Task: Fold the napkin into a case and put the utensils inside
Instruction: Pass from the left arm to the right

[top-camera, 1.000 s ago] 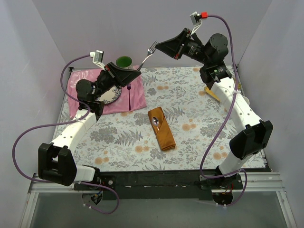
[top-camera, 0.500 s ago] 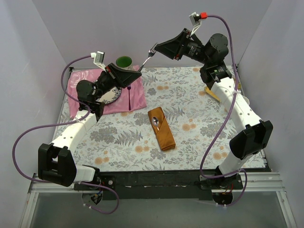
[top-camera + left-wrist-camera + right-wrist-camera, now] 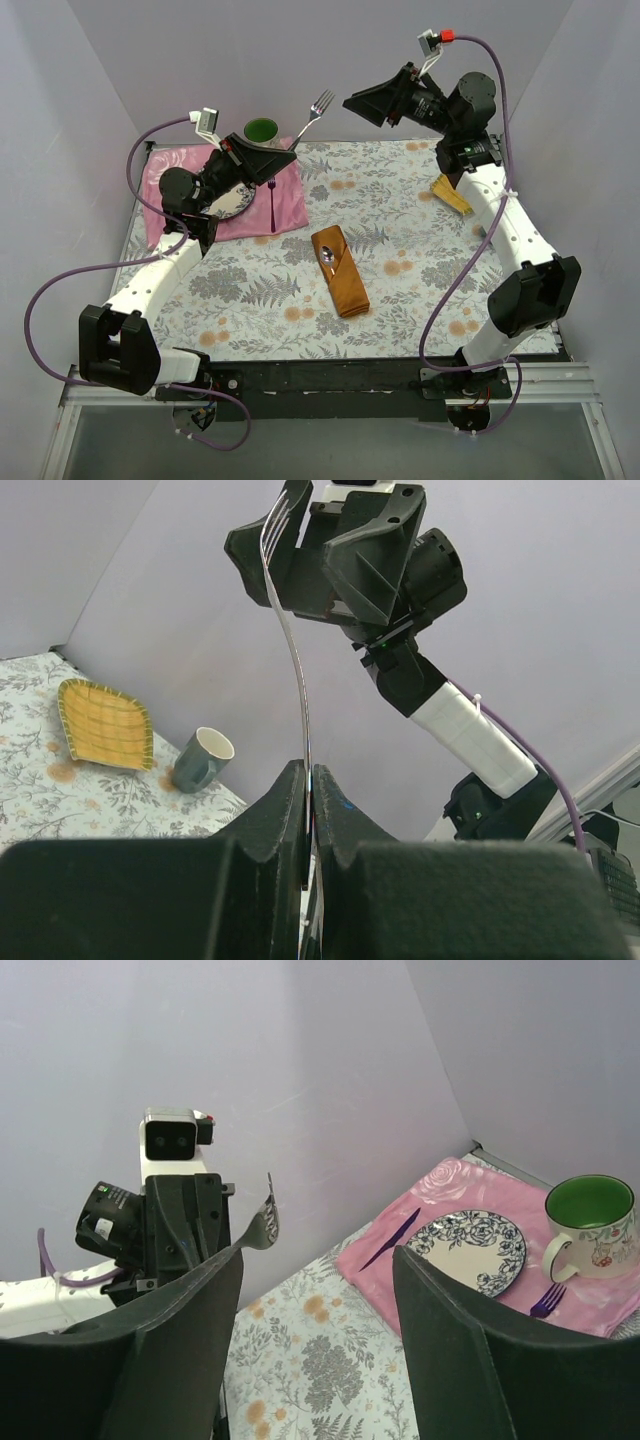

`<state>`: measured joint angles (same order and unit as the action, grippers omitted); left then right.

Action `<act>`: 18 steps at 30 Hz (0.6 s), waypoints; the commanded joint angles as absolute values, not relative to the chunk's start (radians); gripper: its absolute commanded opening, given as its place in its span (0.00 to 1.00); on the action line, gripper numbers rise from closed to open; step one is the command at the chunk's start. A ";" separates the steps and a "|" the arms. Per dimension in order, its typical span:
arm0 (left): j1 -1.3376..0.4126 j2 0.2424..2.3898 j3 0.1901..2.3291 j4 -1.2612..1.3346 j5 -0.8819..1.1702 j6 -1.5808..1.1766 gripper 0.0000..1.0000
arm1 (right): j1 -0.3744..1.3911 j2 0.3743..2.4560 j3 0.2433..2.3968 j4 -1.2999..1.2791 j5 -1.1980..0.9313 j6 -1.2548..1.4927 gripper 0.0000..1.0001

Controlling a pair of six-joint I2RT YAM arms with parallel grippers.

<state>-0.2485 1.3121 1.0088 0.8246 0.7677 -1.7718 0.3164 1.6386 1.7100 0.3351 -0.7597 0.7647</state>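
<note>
The napkin lies mid-table folded into a narrow rust-orange case (image 3: 341, 272), and a silver spoon (image 3: 328, 257) sticks out of its top. My left gripper (image 3: 292, 152) (image 3: 309, 772) is raised over the pink cloth and shut on the handle of a silver fork (image 3: 316, 108) (image 3: 292, 650), whose tines point up and to the right. My right gripper (image 3: 349, 102) (image 3: 318, 1260) hangs open just right of the tines, apart from them. In the right wrist view the fork tines (image 3: 265, 1217) show past the left finger (image 3: 170, 1350).
A pink cloth (image 3: 290, 205) at back left carries a patterned plate (image 3: 468, 1250), a purple knife (image 3: 392, 1238) and a purple fork (image 3: 272, 200). A green-lined mug (image 3: 261, 130) stands on it, at the back. A yellow dish (image 3: 450, 194) and a grey mug (image 3: 200, 759) sit at back right.
My right gripper has opened, let go of the fork's tines and drawn back to the right. The fork stays in my left gripper, which has not moved.
</note>
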 commanded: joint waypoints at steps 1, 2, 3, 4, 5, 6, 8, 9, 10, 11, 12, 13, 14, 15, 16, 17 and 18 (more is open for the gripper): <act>-0.242 1.282 1.029 0.850 0.779 -1.773 0.00 | 0.330 1.643 1.768 0.393 -0.764 0.804 0.67; -0.244 1.282 1.029 0.847 0.781 -1.772 0.00 | 0.333 1.646 1.776 0.399 -0.767 0.807 0.63; -0.244 1.282 1.028 0.847 0.779 -1.770 0.00 | 0.336 1.649 1.779 0.399 -0.767 0.808 0.62; -0.244 1.282 1.026 0.845 0.782 -1.769 0.00 | 0.340 1.651 1.781 0.403 -0.769 0.811 0.61; -0.244 1.282 1.026 0.842 0.781 -1.767 0.00 | 0.341 1.654 1.781 0.411 -0.775 0.816 0.60; -0.244 1.282 1.025 0.842 0.782 -1.767 0.00 | 0.344 1.654 1.778 0.422 -0.776 0.819 0.60; -0.247 1.282 1.025 0.845 0.784 -1.767 0.00 | 0.354 1.657 1.781 0.429 -0.779 0.822 0.59; -0.248 1.284 1.025 0.847 0.782 -1.769 0.00 | 0.357 1.660 1.784 0.428 -0.781 0.822 0.59; -0.250 1.287 1.026 0.848 0.782 -1.770 0.00 | 0.363 1.666 1.786 0.428 -0.781 0.821 0.58; -0.252 1.290 1.028 0.854 0.784 -1.772 0.00 | 0.368 1.667 1.787 0.428 -0.776 0.821 0.58; -0.253 1.290 1.029 0.857 0.785 -1.772 0.00 | 0.368 1.672 1.790 0.422 -0.773 0.816 0.58; -0.255 1.292 1.032 0.861 0.785 -1.772 0.00 | 0.373 1.674 1.792 0.419 -0.769 0.815 0.58; -0.255 1.292 1.034 0.865 0.785 -1.772 0.00 | 0.373 1.677 1.795 0.419 -0.765 0.815 0.57; -0.256 1.293 1.035 0.867 0.790 -1.773 0.00 | 0.371 1.680 1.799 0.416 -0.764 0.813 0.57; -0.256 1.295 1.035 0.868 0.792 -1.773 0.00 | 0.373 1.683 1.801 0.414 -0.762 0.813 0.56; -0.259 1.293 1.035 0.873 0.795 -1.773 0.00 | 0.373 1.684 1.802 0.414 -0.761 0.815 0.56; -0.262 1.293 1.035 0.876 0.798 -1.773 0.00 | 0.374 1.687 1.812 0.414 -0.761 0.813 0.56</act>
